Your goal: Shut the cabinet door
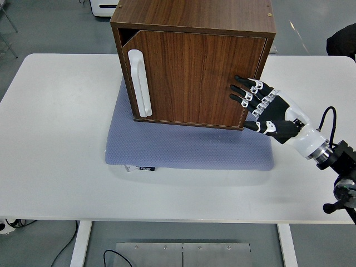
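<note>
A dark wooden cabinet (194, 16) stands on a blue-grey mat (183, 147) at the table's middle back. Its door (189, 78) faces me, nearly flush with the frame, with a thin dark gap showing at the upper left corner. A white vertical handle (140, 83) sits near the door's left edge. My right hand (261, 105) hovers by the door's right edge, its fingers (245, 89) spread and holding nothing. The fingertips are at the door's right edge; I cannot tell whether they touch it. The left arm is out of view.
The white table (61, 144) extends wide on both sides of the mat. A dark object (342, 39) shows at the right edge beyond the table. A white appliance (105, 6) stands on the floor behind the cabinet.
</note>
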